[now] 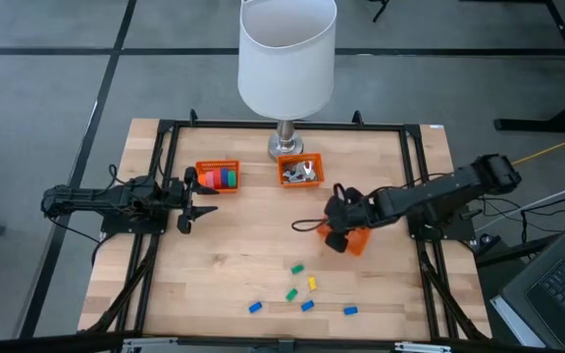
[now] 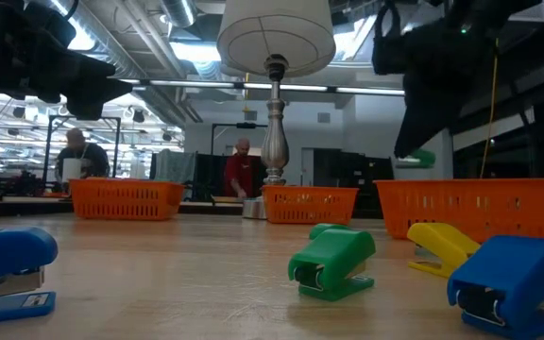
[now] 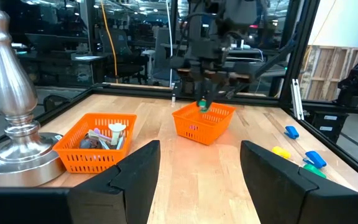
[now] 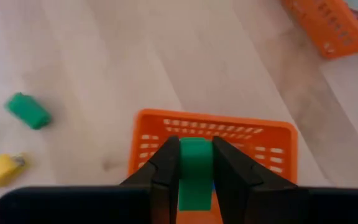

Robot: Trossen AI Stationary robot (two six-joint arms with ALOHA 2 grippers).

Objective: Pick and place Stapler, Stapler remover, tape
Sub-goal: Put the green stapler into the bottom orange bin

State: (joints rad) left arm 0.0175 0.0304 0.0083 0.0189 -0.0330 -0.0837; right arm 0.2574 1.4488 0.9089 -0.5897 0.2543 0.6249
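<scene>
Progress partial, on the evidence of the layout. Tape rolls [image 1: 222,177] sorted into the left-hand orange basket [image 1: 216,165]; pale silvery pieces [image 1: 302,172] lying in the middle basket [image 1: 300,182] beside the lamp base [image 1: 285,147]. Still loose on the table [image 1: 233,265]: one green stapler [image 1: 298,268], another green one [image 1: 290,293], a yellow one [image 1: 312,282] and three blue ones [image 1: 255,307] near the front edge. Right gripper [image 4: 194,177] clenched on a green stapler [image 4: 194,174], hovering directly above the right basket [image 4: 278,134], not yet released; drop judged imminent. Left gripper [image 3: 197,171] released, fingers [image 3: 135,171] partly open, holding nothing, waiting at the left side near the tape basket
</scene>
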